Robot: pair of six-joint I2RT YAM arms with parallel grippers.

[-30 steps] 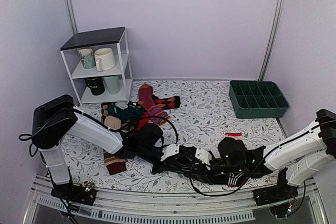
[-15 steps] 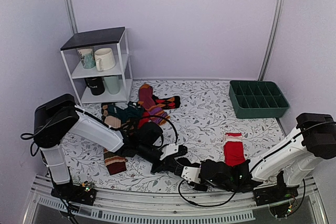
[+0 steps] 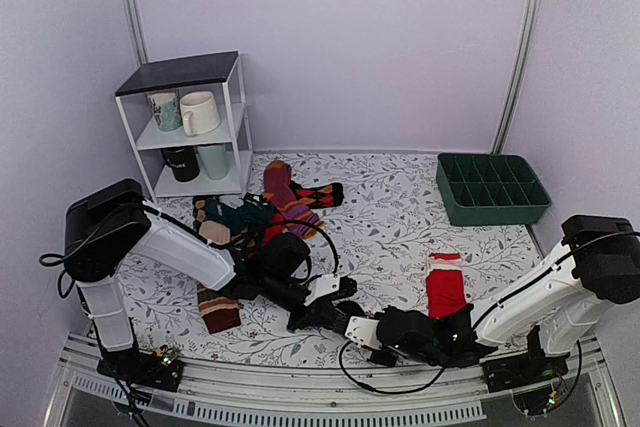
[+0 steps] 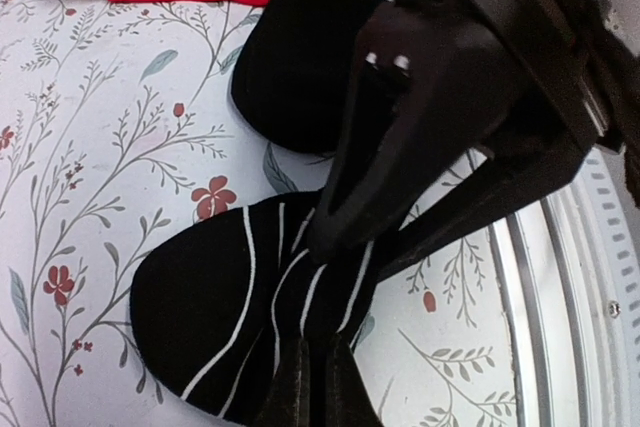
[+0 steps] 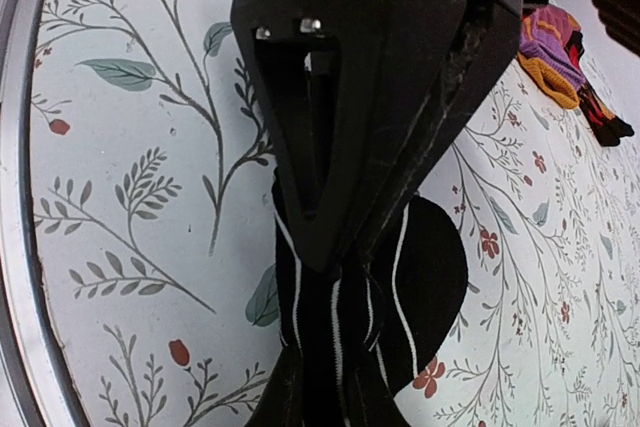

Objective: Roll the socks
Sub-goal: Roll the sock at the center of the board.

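The left gripper [image 4: 312, 387] is clamped tight on the edge of the striped black sock [image 4: 200, 307], and the right gripper [image 5: 322, 397] is pinched narrowly on the same sock from the opposite side. The sock is laid on the floral tablecloth [image 4: 90, 177] near the front edge. The left arm [image 3: 185, 247] and the right arm [image 3: 525, 297] are stretched low, with the wrists pointed at each other.
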